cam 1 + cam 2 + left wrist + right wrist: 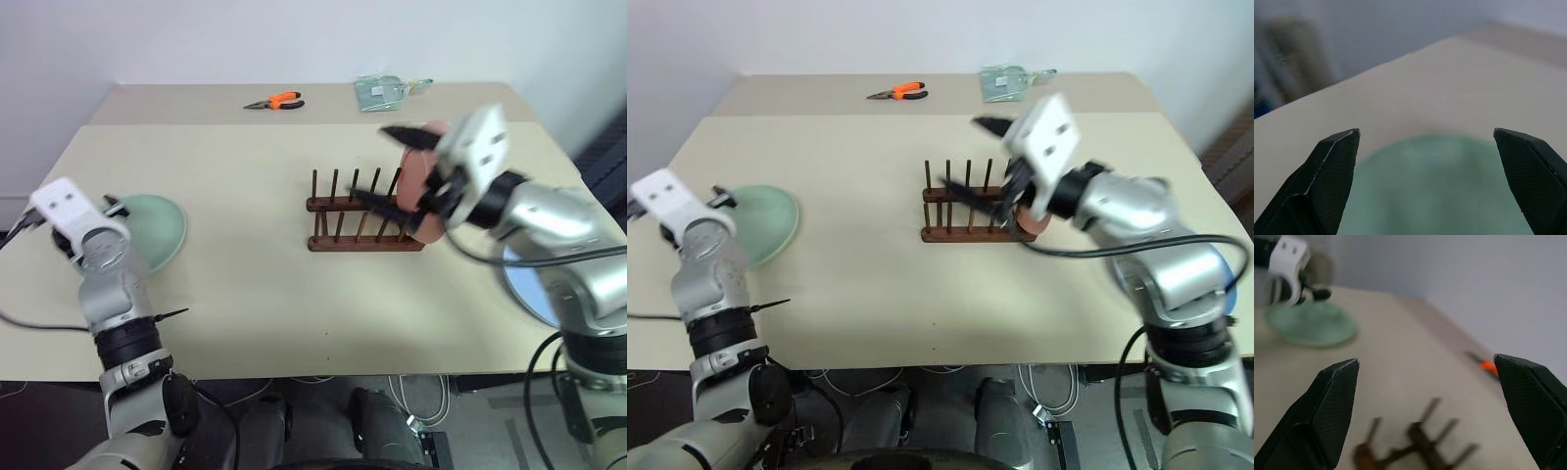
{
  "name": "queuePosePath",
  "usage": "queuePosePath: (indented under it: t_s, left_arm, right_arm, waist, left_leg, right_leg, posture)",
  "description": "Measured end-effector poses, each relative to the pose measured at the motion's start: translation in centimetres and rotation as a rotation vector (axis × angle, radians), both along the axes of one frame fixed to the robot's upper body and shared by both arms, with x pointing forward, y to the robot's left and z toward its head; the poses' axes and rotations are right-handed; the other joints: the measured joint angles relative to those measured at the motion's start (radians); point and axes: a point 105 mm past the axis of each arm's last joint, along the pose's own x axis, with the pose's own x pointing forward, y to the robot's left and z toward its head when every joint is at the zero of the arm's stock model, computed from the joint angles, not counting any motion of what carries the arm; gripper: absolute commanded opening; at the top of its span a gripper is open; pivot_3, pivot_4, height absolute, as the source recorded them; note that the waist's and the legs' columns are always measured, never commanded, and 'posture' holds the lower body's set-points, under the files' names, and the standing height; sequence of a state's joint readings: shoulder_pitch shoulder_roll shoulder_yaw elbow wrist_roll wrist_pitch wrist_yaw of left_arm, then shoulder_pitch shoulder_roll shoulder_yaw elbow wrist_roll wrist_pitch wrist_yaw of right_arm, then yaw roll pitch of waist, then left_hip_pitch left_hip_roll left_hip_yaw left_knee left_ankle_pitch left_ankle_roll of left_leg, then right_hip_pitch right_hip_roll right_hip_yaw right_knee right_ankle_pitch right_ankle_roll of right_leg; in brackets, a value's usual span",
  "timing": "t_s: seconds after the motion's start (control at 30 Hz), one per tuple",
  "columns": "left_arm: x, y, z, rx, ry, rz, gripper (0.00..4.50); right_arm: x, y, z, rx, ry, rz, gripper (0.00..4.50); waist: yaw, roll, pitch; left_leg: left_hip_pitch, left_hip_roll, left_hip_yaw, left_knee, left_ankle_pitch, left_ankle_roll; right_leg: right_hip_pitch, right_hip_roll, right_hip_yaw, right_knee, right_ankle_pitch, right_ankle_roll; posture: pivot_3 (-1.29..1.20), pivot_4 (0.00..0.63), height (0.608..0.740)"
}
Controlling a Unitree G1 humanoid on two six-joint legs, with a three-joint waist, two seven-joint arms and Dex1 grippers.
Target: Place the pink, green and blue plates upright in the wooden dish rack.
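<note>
Lettering: none I could read. Pink plate [419, 186] stood in wooden dish rack [362, 227]; right gripper [1425, 382] and left gripper [1425, 147], over green plate [157, 227], gaped wide, empty.

No readable text, labels, brands, numbers or signs in any view. Clear packet [380, 92] at the table's [245, 255] 12 o'clock edge carries something pale inside, too blurred to read as print. White housings on both wrists are blank apart from small holes. Orange-handled pliers [275, 101] show no marking.
</note>
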State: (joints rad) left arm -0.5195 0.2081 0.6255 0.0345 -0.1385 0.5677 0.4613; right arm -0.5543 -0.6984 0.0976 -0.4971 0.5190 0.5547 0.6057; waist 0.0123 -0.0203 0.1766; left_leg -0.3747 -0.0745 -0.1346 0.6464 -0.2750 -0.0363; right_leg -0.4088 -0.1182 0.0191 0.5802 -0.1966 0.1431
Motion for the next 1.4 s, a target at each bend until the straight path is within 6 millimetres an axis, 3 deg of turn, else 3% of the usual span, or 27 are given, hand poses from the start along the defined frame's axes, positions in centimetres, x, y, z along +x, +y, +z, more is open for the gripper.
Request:
queuePosePath:
  t_s: [0.1,0.2,0.3,0.5,0.57,0.63,0.73,0.8,0.93,1.03,1.23,1.27,1.4]
  left_arm:
    - [-1.9,0.5,-1.6,-0.120,0.002,0.052,4.50]
    - [-2.7,-0.4,-4.0,-0.304,-0.006,0.043,4.50]
    - [-3.1,-0.9,-4.4,-0.443,-0.086,0.037,3.25]
    - [-2.3,-2.2,-4.6,-0.555,-0.169,-0.062,0.04]
    - [-1.0,-3.5,-3.5,-0.534,-0.205,-0.165,0.01]
    - [1.1,-6.2,-1.2,-0.458,-0.247,-0.358,0.01]
    - [3.2,-11.6,4.3,-0.295,-0.357,-0.667,0.01]
    - [3.5,-15.2,8.3,-0.205,-0.460,-0.839,0.01]
    - [2.8,-19.8,11.6,-0.125,-0.543,-1.045,0.01]
    - [2.4,-21.5,12.0,-0.071,-0.524,-1.135,0.00]
    - [2.3,-21.7,11.8,-0.059,-0.497,-1.163,0.00]
    - [2.3,-21.6,11.9,-0.063,-0.503,-1.166,0.35]
    - [2.2,-20.9,12.5,-0.188,-0.602,-1.130,2.07]
  right_arm:
    - [0.1,0.9,-1.7,-0.023,0.023,0.024,4.48]
    - [0.3,0.9,-2.8,-0.037,0.048,0.024,4.48]
    - [0.5,1.0,-3.3,-0.060,0.039,0.026,4.50]
    - [0.5,1.1,-3.6,-0.073,0.047,0.036,4.50]
    - [0.4,1.1,-3.8,-0.080,0.065,0.047,4.50]
    - [0.5,1.2,-3.8,-0.102,0.041,0.042,4.50]
    - [0.6,1.8,-3.3,-0.163,-0.059,0.040,4.50]
    - [0.6,2.7,-2.7,-0.221,-0.166,0.048,4.50]
    - [2.2,3.8,-2.4,-0.358,-0.367,0.006,4.50]
    - [4.2,3.4,-3.1,-0.453,-0.462,-0.066,3.60]
    - [4.9,3.4,-4.1,-0.517,-0.532,-0.079,0.52]
    - [4.9,3.4,-4.3,-0.528,-0.540,-0.071,0.02]
    - [4.2,4.3,-4.4,-0.514,-0.576,-0.031,0.00]
  waist:
    - [0.009,-0.002,0.000]
    - [0.007,-0.002,-0.001]
    - [0.002,-0.001,-0.001]
    - [0.005,-0.002,-0.001]
    - [0.005,-0.004,0.000]
    - [0.005,-0.005,0.001]
    - [0.000,-0.007,0.002]
    - [-0.007,-0.007,0.002]
    - [-0.022,-0.006,0.002]
    - [-0.024,-0.006,0.002]
    - [-0.024,-0.006,0.002]
    - [-0.024,-0.006,0.002]
    - [-0.023,-0.007,0.002]
  left_leg:
    - [0.000,-0.001,-0.001,0.000,0.000,-0.001]
    - [0.000,0.000,-0.001,0.000,0.000,-0.001]
    - [0.002,0.000,-0.001,-0.001,0.000,-0.001]
    - [0.001,-0.001,-0.001,0.000,0.001,-0.002]
    - [0.001,-0.001,-0.002,0.000,0.001,-0.002]
    - [0.000,-0.001,-0.002,0.000,0.001,-0.002]
    - [0.000,-0.001,-0.001,0.000,0.001,-0.003]
    - [0.001,0.000,0.001,-0.001,0.001,-0.003]
    - [0.002,0.001,0.001,-0.002,0.002,-0.003]
    - [0.001,0.001,0.001,-0.003,0.002,-0.003]
    - [0.001,0.000,0.000,-0.003,0.002,-0.003]
    - [0.001,0.000,0.000,-0.003,0.002,-0.003]
    - [0.001,0.000,0.000,-0.002,0.002,-0.003]
  right_leg:
    - [0.001,0.000,0.000,0.000,0.000,0.000]
    - [0.001,0.000,-0.001,0.000,0.000,0.000]
    - [0.001,0.000,-0.001,0.001,0.000,0.000]
    - [0.001,0.000,-0.001,0.001,0.000,0.000]
    - [0.001,0.000,-0.002,0.001,0.000,0.000]
    - [0.001,0.000,-0.002,0.001,0.000,-0.001]
    - [0.000,0.001,-0.001,0.000,0.000,-0.001]
    - [0.000,0.001,0.000,0.000,0.000,-0.001]
    - [0.000,0.001,0.000,0.001,0.000,-0.001]
    - [-0.001,0.001,0.000,0.001,0.000,-0.001]
    - [0.000,0.001,0.000,0.000,0.000,-0.001]
    - [0.000,0.001,0.000,0.000,0.000,-0.001]
    - [0.000,0.001,0.000,0.000,0.000,-0.001]
  posture:
    - [0.00,0.150,0.740]
    - [0.00,0.150,0.740]
    - [0.00,0.150,0.740]
    - [0.00,0.150,0.740]
    - [0.00,0.150,0.740]
    - [0.00,0.150,0.740]
    - [0.00,0.150,0.740]
    - [0.00,0.150,0.740]
    - [0.00,0.150,0.740]
    - [0.00,0.150,0.740]
    - [0.00,0.150,0.740]
    - [0.00,0.150,0.740]
    - [0.00,0.150,0.740]
